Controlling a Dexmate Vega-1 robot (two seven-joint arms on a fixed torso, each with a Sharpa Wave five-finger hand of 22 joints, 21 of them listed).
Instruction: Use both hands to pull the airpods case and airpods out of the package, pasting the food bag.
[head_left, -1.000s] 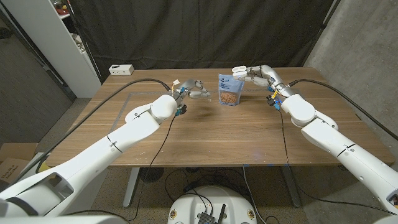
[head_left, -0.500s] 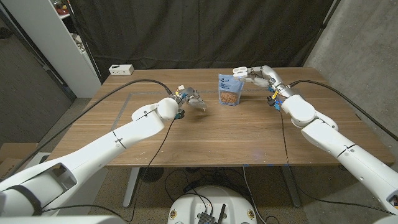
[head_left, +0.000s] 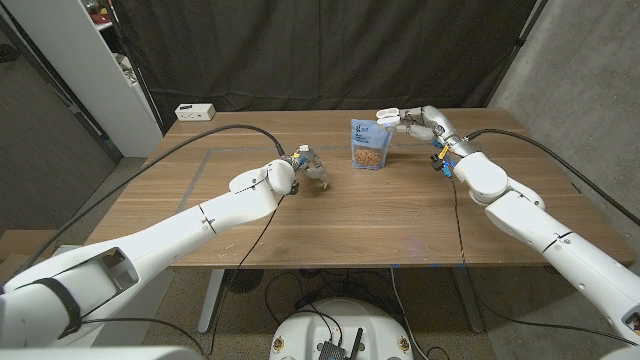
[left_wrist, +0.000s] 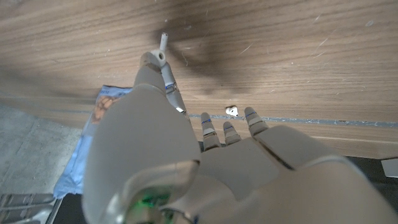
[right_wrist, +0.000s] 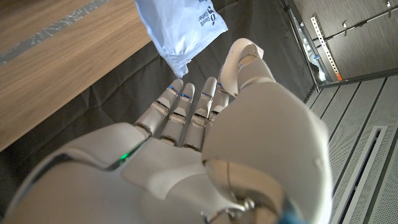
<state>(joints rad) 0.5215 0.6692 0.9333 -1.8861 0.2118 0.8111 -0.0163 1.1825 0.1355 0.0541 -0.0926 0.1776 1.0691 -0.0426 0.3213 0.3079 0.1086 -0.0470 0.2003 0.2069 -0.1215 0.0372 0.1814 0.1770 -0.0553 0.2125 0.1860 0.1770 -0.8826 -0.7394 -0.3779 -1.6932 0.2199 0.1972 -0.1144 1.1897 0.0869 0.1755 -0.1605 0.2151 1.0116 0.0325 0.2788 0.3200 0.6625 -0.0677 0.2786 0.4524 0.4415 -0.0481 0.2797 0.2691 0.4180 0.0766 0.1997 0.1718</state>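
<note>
1. Wooden desk (head_left: 330, 220), brown plank top with a faint taped rectangle on its left part. We log it as carrying the food bag and the white box.

2. Left hand (head_left: 308, 165), white and grey, at the end of the left arm reaching in from the near left corner. We place it over the desk's middle, just left of the food bag and apart from it. In the left wrist view we see its fingers (left_wrist: 227, 132) curled inward, with a small white stem-shaped piece (left_wrist: 163, 42) standing at the tip of the outstretched one; we cannot tell whether that piece is held or what it is.

3. Blue-and-white food bag (head_left: 369, 144), printed with a picture of brown snack pieces, standing upright on the desk beyond the centre, between the two hands. Its pale blue top corner also appears in the right wrist view (right_wrist: 180, 28).

4. Right hand (head_left: 420, 120), white and grey, raised to the right of the bag's top edge. We see its fingers closed around a small white rounded object (head_left: 387, 115), apparently the airpods case, held level with the bag's top and just beside it.

5. White rectangular box (head_left: 196, 111), at the desk's far left corner, well apart from everything else.
</note>
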